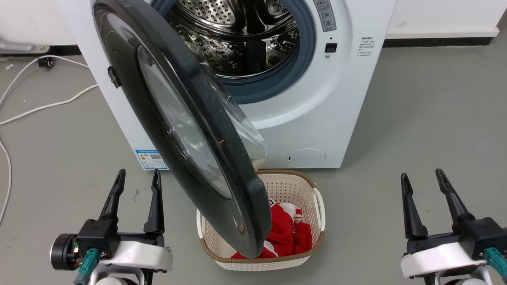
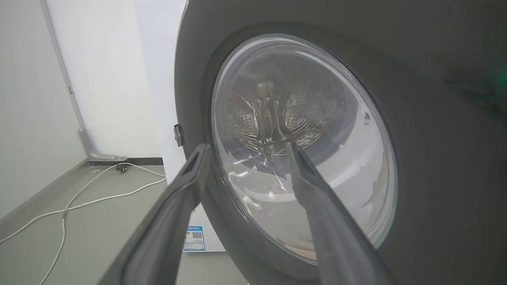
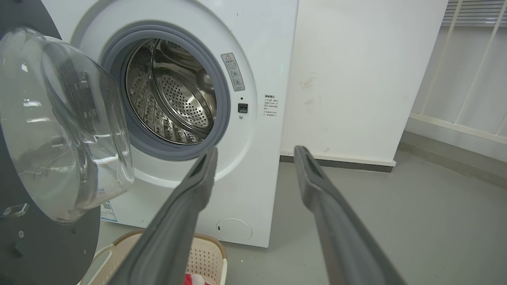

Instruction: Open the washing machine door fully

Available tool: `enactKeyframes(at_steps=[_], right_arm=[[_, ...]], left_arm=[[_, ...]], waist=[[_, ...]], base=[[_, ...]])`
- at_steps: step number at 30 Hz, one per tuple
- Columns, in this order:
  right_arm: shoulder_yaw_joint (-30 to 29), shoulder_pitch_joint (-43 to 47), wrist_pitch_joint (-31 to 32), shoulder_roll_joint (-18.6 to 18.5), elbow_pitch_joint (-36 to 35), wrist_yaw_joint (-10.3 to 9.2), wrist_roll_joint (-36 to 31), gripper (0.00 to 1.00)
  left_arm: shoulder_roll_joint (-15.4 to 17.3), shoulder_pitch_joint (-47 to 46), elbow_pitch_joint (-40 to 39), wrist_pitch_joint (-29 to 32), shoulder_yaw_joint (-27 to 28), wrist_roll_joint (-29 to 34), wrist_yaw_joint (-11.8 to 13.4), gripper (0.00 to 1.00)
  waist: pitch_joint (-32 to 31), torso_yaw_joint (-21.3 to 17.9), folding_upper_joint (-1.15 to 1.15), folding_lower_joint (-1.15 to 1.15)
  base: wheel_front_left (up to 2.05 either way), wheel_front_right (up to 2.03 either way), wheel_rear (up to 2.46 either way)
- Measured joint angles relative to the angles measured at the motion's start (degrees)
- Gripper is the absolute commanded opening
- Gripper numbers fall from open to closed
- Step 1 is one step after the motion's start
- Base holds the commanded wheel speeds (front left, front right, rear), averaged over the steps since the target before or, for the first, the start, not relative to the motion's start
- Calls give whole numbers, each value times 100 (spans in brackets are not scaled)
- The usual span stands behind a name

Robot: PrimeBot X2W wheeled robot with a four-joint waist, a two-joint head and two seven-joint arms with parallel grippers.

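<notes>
The white washing machine (image 1: pixel 317 118) stands ahead with its steel drum mouth exposed. Its glossy black washing machine door (image 1: pixel 130 79) hangs swung out on the left hinge, roughly edge-on to me, its free rim reaching over the basket. The clear glass bowl bulges toward the machine (image 3: pixel 59 126). My left gripper (image 1: pixel 138 176) is open on the floor side, left of the door, apart from it. In the left wrist view the door's outer face (image 2: pixel 435 158) looms close behind my open left gripper (image 2: pixel 245 148). My right gripper (image 1: pixel 422 175) is open at the right, far from the door.
A cream perforated laundry basket (image 1: pixel 317 206) with red and white clothing sits on the floor just in front of the machine, under the door's rim. White cables (image 1: pixel 47 105) trail over the grey floor at the left. A white wall runs behind.
</notes>
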Motion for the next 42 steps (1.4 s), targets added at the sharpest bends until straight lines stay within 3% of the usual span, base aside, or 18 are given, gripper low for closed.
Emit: enactKeyframes(at_steps=[9,10,11,24,36,42], right_arm=[[-1,-3,-1,0,5,0,59,100],[0,-4,0,0,4,0,66,100],[-1,-5,0,0,3,0,78,100],[-18,-3,0,0,20,0,196,100],[-45,-17,0,2,47,0,214,100],[-23,-17,-1,2,76,0,260,100]], left_arm=[[1,0,-2,0,16,13,-12,100],[1,0,-3,0,15,11,-32,62],[0,-1,-12,0,12,12,-41,0],[-1,-142,-511,0,85,29,-77,0],[0,-910,-2914,-1,124,-38,-51,0],[2,-1126,-3667,-3,-415,-2,-99,0]], waist=[[33,-35,0,0],[39,-38,0,0],[44,-40,0,0],[64,-36,0,1],[69,-16,0,1],[54,-62,0,1]], base=[[0,0,0],[0,0,0],[0,0,0],[0,0,0],[0,0,0],[0,0,0]])
